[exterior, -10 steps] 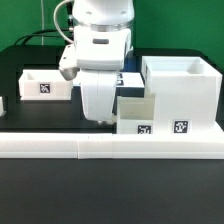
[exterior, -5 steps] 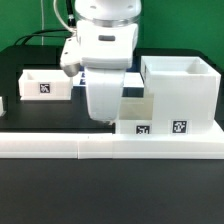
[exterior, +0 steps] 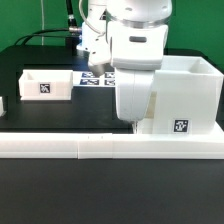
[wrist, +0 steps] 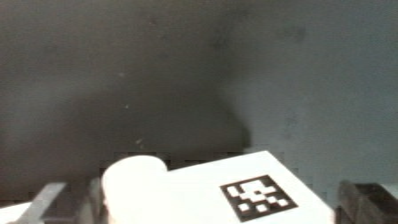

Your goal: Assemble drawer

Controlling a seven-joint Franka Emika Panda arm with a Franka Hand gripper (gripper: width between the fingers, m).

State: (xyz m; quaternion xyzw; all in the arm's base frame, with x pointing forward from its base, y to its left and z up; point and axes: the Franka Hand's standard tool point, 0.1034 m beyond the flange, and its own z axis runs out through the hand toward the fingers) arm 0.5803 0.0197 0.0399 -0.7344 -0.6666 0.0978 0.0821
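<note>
Behind the low wall point(exterior: 60, 146), the tool point(wrist: 214, 200) hangs before the housing point(exterior: 190, 85). Its fingers point(wrist: 54, 200) stand wide either side of a knobbed tray point(wrist: 187, 185), but I cannot tell whether they grip it. A second tray point(exterior: 46, 84) sits on the table point(exterior: 30, 112) at the exterior view's left, with the marker board point(exterior: 95, 78) beyond.

One housing point(exterior: 190, 90). Two trays: the left tray point(exterior: 45, 86) at the exterior view's left, the second tray point(wrist: 196, 195) in the wrist view. One border wall point(exterior: 60, 147).
</note>
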